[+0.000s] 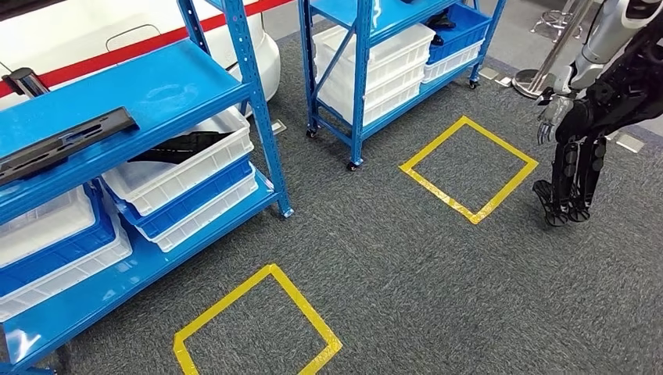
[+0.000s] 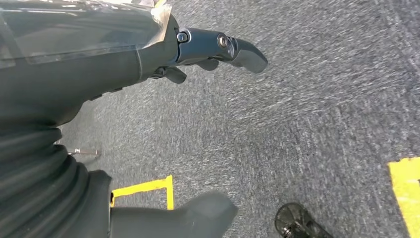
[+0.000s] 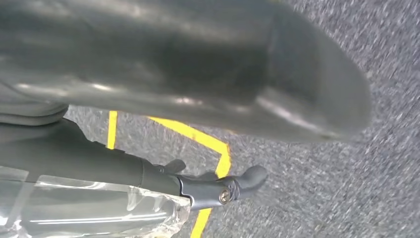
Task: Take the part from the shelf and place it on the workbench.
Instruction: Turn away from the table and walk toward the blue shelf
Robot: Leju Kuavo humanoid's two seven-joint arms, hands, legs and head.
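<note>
Spots a long black part (image 1: 66, 144) at nine o'clock in the head view, lying flat on the deck of the blue shelf (image 1: 168, 82). Notes white bins (image 1: 176, 176) stacked beneath, one holding more black pieces. Passes yellow tape squares (image 1: 258, 324) on the carpet at six and at two o'clock. Catches another robot (image 1: 582, 117) standing at three o'clock. Finds the left hand (image 2: 163, 54) released, fingers stretched over carpet, grasping nothing. Same for the right hand (image 3: 148, 173): slack and bare. Fits a walk-up to fetch, or equally a return after a drop-off. Calls, for any pick, for squaring up close to the shelf and gripping that flat bar mid-length.
</note>
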